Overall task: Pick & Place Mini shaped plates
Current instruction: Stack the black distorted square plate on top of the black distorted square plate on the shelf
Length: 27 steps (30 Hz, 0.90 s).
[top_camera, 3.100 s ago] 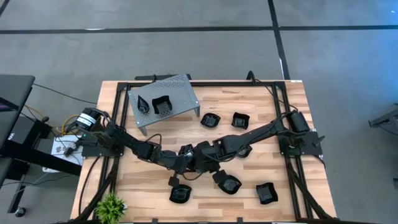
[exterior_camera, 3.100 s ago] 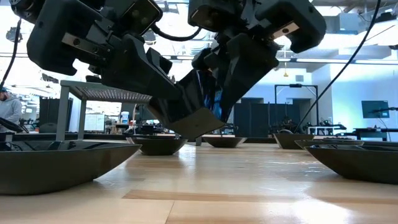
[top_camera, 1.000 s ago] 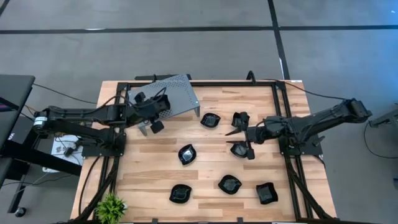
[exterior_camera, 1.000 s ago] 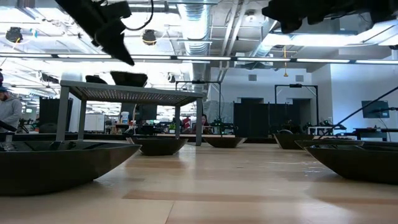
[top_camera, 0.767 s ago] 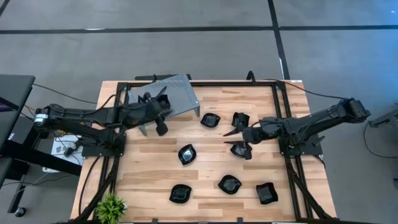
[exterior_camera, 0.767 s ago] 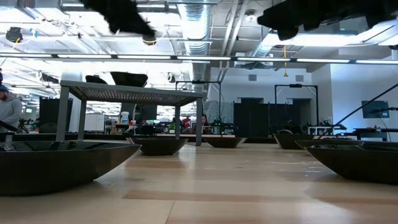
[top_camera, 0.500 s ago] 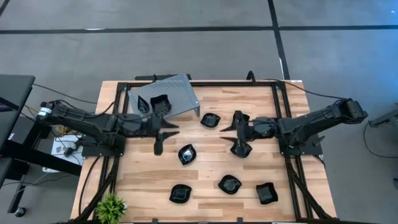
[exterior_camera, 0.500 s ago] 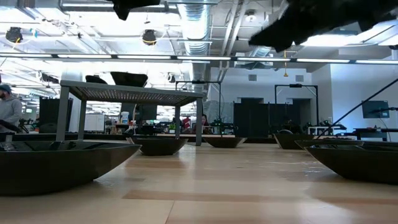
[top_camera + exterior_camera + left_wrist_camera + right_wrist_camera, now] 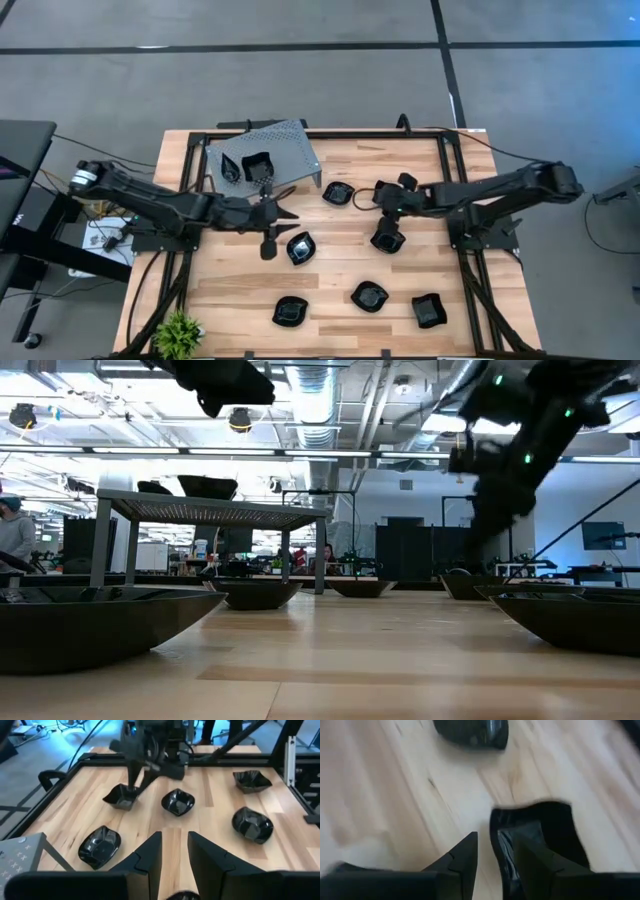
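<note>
item: mini shaped plates (image 9: 300,248), black, glossy; two on the grey perforated stand (image 9: 265,152), the rest spread over the table (image 9: 330,285). right hand (image 9: 492,851) parted, fingers still above a squarish plate. left hand (image 9: 174,851) parted, empty, above the centre plate. risk: slick rim may slip or tip during closing.

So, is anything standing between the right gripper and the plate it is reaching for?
Nothing visible does. The right gripper is open and still above the plate, whose rim is not yet between the fingers. The left gripper is open over another part of the table, away from it.
</note>
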{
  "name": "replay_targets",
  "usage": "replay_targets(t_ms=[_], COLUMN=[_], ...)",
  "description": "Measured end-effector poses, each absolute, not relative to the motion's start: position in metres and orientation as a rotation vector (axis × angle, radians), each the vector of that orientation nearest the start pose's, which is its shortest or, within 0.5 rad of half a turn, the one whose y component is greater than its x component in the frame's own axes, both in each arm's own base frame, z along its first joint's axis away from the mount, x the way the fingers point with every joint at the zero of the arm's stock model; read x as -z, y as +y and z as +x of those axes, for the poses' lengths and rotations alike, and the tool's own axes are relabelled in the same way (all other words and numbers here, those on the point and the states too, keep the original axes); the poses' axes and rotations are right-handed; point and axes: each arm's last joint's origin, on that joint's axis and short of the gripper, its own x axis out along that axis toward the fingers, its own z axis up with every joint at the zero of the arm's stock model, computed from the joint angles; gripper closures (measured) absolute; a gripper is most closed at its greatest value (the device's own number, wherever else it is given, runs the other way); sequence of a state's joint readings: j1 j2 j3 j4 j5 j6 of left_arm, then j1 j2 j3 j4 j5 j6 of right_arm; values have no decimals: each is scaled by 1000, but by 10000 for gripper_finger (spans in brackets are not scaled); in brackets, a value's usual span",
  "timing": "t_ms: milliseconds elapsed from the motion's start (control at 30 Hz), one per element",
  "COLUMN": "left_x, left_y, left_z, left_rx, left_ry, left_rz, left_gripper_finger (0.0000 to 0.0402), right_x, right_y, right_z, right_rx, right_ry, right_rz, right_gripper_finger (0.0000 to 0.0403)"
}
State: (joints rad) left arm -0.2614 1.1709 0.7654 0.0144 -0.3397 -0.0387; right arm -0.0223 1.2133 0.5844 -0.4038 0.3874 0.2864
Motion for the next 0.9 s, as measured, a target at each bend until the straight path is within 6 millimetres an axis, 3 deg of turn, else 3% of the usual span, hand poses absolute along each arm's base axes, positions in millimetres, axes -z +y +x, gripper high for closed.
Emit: replay_targets(t_ms=[300,533,700,900], left_x=[-272,-273,-274,-270], left_y=[-54,-54,-54,-61], left_z=[249,249,249,253], left_rx=[-93,-93,-93,-16], left_ry=[341,332,325,326], left_rz=[66,63,58,24], left_gripper_finger=[307,307,307,307], right_x=[-134,-126,-135,-173], right_y=[-31,-39,-34,-14], right_z=[219,221,219,230], right_rx=[569,561,473,365], right_ry=[1161,1202,1215,1085], right_rz=[40,26,-4,12], right_gripper_finger=[285,305,386,396])
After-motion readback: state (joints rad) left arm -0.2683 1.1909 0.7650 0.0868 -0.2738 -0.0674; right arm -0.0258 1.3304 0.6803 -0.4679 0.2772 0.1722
